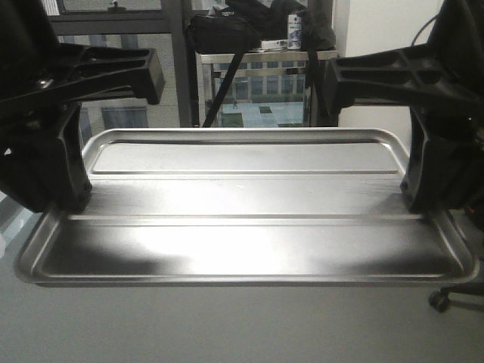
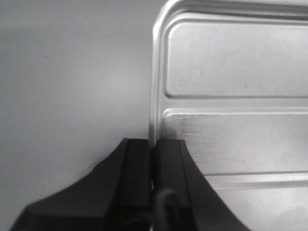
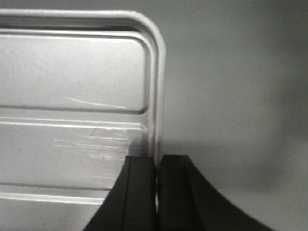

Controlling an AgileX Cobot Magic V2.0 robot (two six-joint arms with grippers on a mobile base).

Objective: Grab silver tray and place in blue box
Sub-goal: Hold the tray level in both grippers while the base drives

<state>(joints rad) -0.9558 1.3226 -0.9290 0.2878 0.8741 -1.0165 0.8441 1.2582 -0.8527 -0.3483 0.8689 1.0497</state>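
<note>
Left pincer (image 2: 154,148), right pincer (image 3: 158,162) clamped on silver tray (image 1: 242,193) rim.

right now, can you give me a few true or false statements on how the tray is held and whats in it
1. The left pincer is clamped on the tray at its rim. True.
2. The right pincer hangs open, clear of the tray. False: it is shut on the rim at the opposite end.
3. Two long ridges run across the tray's base. True.
4. A cup stands in the tray. False: nothing lies in it.
</note>
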